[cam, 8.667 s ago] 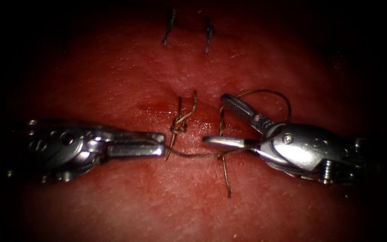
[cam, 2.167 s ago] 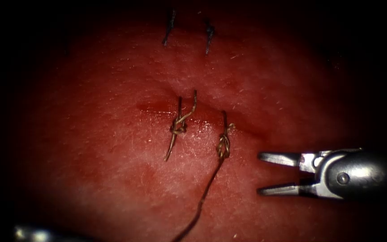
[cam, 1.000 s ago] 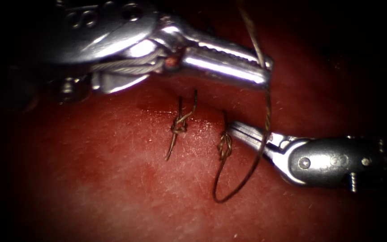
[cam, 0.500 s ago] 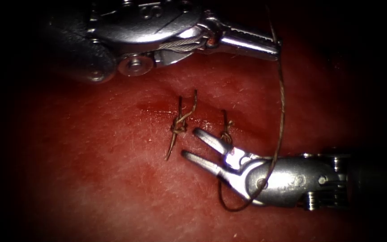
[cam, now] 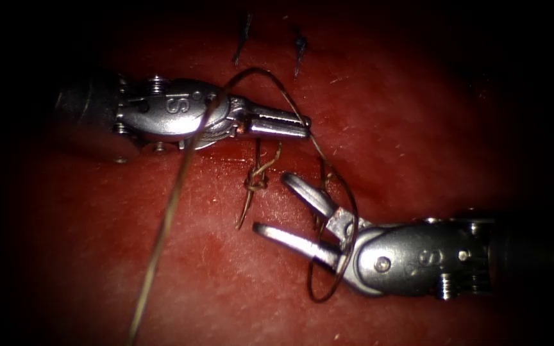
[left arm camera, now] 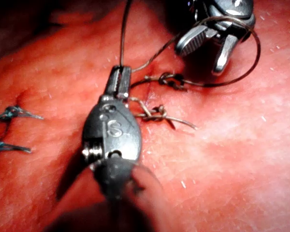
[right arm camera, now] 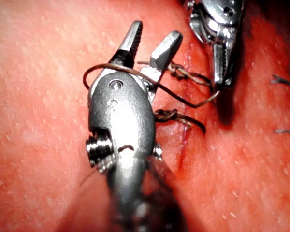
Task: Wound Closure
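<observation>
My left tool [cam: 302, 125] is shut on the thread [cam: 168, 211] at its jaw tips, just above the cut [cam: 219, 156]. From there the thread arcs back over the tool and trails to the lower left. Another run drops from the tips and loops round the base of my right tool [cam: 273, 204], whose jaws stand wide open and hold nothing. The loop [right arm camera: 111, 67] circles the right tool [right arm camera: 152, 41]. Two tied knots sit on the cut: one [cam: 256, 179] to the left, one [cam: 324, 182] partly behind the right tool's upper jaw. The left tool [left arm camera: 121, 72] grips the thread beside the knots [left arm camera: 168, 79].
Two dark older stitches [cam: 242, 38] [cam: 299, 46] cross the tissue farther back. Red fluid wets the tissue [cam: 418, 115] around the cut. Short cut ends of thread [cam: 243, 214] stick out from the left knot.
The left tool has come down and to the left with the thread, laying a loop round the right tool. The right tool's jaws have spread wider.
</observation>
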You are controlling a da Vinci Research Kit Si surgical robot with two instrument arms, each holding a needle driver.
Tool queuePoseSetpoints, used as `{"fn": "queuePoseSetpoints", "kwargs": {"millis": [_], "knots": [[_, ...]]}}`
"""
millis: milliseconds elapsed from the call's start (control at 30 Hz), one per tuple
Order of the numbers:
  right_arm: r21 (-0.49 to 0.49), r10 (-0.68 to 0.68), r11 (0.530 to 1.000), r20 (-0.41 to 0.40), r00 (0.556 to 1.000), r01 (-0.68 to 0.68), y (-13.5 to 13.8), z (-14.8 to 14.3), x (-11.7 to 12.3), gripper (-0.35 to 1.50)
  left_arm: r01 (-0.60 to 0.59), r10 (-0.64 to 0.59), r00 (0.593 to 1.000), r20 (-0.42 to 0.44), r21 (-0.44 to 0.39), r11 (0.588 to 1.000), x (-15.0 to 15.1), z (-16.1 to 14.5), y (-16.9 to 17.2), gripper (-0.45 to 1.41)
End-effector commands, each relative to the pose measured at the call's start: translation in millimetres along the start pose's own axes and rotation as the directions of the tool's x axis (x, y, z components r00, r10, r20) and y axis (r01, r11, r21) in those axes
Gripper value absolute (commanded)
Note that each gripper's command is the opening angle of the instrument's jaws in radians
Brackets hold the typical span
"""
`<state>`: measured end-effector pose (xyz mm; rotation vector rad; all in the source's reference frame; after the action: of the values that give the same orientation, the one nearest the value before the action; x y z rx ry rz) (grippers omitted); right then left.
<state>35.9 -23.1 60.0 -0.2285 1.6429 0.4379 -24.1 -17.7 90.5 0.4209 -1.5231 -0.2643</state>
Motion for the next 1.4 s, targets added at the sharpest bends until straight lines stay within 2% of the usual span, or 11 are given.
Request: {"fn": "queuePoseSetpoints", "kwargs": {"millis": [33, 67, 300, 400, 467, 500, 667, 867, 933, 1100, 1400], "knots": [[0.001, 0.002, 1.000, -0.005, 1.000, -0.002, -0.4, 0.2, -0.3, 0.19, 0.000, 0.000, 1.000, 0.002, 0.002, 1.000, 0.5, 0.5, -0.1, -0.45], [-0.010, 0.013, 1.000, -0.032, 0.999, -0.013, -0.1, -0.1, 0.1, 0.10, 0.000, 0.000, 1.000, 0.013, -0.002, 1.000, 0.5, 0.1, -1.4, -0.45], [-0.062, 0.217, 0.974, -0.033, 0.976, -0.219, 0.5, -1.1, 0.4, 0.14, 0.002, -0.001, 0.998, 0.065, -0.014, 1.000, -0.5, 0.2, -7.2, -0.45], [-0.117, 0.325, 0.941, 0.049, 0.944, -0.318, 0.4, -1.2, -0.1, 0.17, -0.007, 0.008, 0.998, 0.067, -0.014, 1.000, -0.6, 0.9, -9.0, -0.45], [-0.136, 0.388, 0.916, 0.064, 0.919, -0.377, 0.3, -1.3, -0.3, 0.07, -0.010, 0.010, 0.998, 0.067, -0.009, 1.000, -0.6, 1.2, -9.6, -0.45], [-0.188, 0.495, 0.859, 0.070, 0.866, -0.475, 0.2, -1.4, -0.7, -0.06, -0.014, 0.014, 0.997, 0.070, -0.004, 1.000, -0.3, 1.5, -10.4, -0.45], [-0.310, 0.695, 0.695, 0.056, 0.717, -0.649, 0.6, -1.5, -1.5, -0.10, -0.024, 0.024, 0.997, 0.067, -0.003, 1.000, 0.5, 2.2, -11.4, -0.45], [-0.425, 0.777, 0.580, 0.032, 0.629, -0.695, 1.4, -1.9, -2.4, 0.31, -0.026, 0.026, 0.997, 0.067, 0.001, 1.000, 0.5, 2.4, -12.2, -0.45], [-0.449, 0.796, 0.548, 0.018, 0.606, -0.706, 1.6, -2.2, -2.8, 0.67, -0.026, 0.026, 0.997, 0.067, 0.003, 1.000, 0.4, 2.6, -12.5, -0.45], [-0.482, 0.828, 0.484, -0.018, 0.560, -0.731, 1.9, -3.4, -3.8, 1.09, -0.025, 0.024, 0.997, 0.070, 0.008, 1.000, -0.1, 3.0, -13.1, -0.45], [-0.504, 0.839, 0.448, -0.048, 0.542, -0.738, 2.1, -4.6, -5.2, 1.21, -0.031, 0.029, 0.997, 0.076, 0.019, 0.999, -0.5, 3.8, -13.6, -0.45]]}}
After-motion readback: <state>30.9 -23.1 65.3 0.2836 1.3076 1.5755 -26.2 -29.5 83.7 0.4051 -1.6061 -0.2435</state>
